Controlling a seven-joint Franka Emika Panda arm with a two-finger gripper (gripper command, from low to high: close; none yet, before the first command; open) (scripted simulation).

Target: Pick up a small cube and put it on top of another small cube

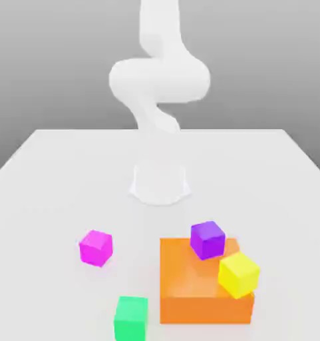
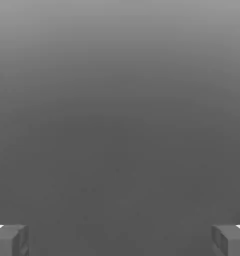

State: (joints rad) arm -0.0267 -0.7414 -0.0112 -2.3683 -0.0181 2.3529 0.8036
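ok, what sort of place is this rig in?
Looks like a simulated robot test scene, not a real room: flat grey backdrop, a plain white table carrying the white arm, and bright single-colour blocks like the green cube.

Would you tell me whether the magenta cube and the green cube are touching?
Apart: the exterior view shows bare tabletop between the magenta cube and the green cube.

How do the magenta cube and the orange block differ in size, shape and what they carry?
The magenta cube is small; the orange block is much larger. The cube has about equal sides, whereas the block is wide and flat. Nothing sits on the cube; the block bears other cubes. Both are plain-faced.
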